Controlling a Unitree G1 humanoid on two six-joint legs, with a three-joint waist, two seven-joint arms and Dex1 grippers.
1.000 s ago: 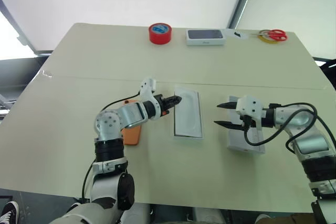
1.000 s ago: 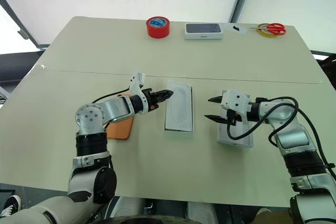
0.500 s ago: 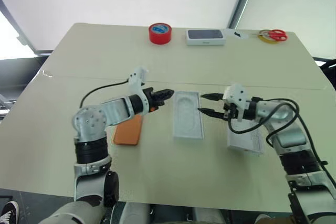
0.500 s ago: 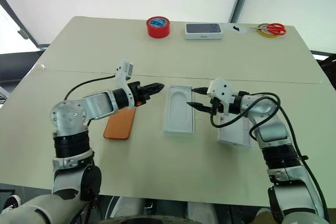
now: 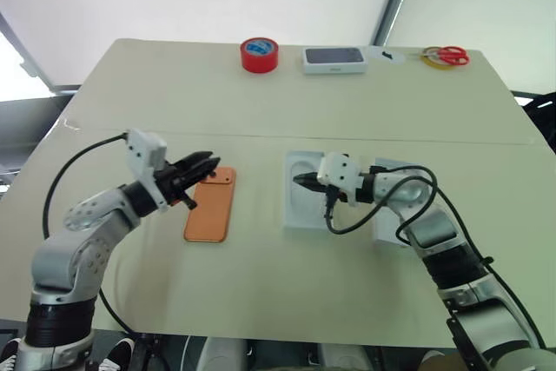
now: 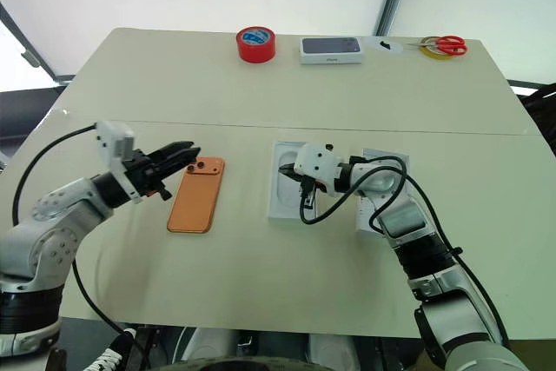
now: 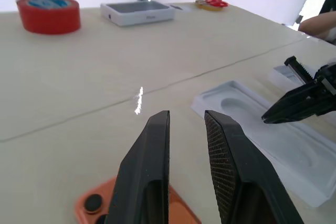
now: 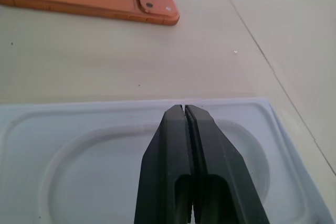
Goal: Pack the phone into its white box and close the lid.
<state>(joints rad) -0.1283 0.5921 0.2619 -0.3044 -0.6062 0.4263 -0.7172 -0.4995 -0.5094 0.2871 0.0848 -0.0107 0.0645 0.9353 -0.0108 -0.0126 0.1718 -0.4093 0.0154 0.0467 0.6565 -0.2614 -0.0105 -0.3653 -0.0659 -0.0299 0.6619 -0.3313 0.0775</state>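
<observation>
In the left eye view, nearest the camera in the lower middle of the frame, 3 pale and orange things lie in a row on the table (image 5: 130, 84). At lower left of centre lies the phone (image 5: 210, 204), flat and face down, its long axis running near to far, its camera block at the far end. The left gripper (image 5: 196, 165) hovers just beside that far end, on the frame's left of it, pointing toward frame centre; its 2 fingers (image 7: 157, 145) stand a narrow gap apart and hold nothing.

At frame centre lies a white moulded insert (image 5: 306, 206) with a rounded recess, long axis also near to far. The right gripper (image 5: 300, 182) sits over its far half, jaws pressed fully together with nothing between them, the tip low over the recess; whether it touches the insert I cannot tell. Behind that arm, to the right, a white box piece (image 5: 388, 225) lies partly hidden; box base or lid, I cannot tell.

The relation that matters, as I judge it: the phone lies to the frame's left of the insert, well apart from the right gripper, and the left gripper is plainly nearer to it, so a pick-up would fall to the left arm, across the phone's short width.

Along the far edge stand 1 red tape roll (image 5: 260, 54), 1 dark-topped white box (image 5: 334, 59) and scissors (image 5: 446, 56).
</observation>
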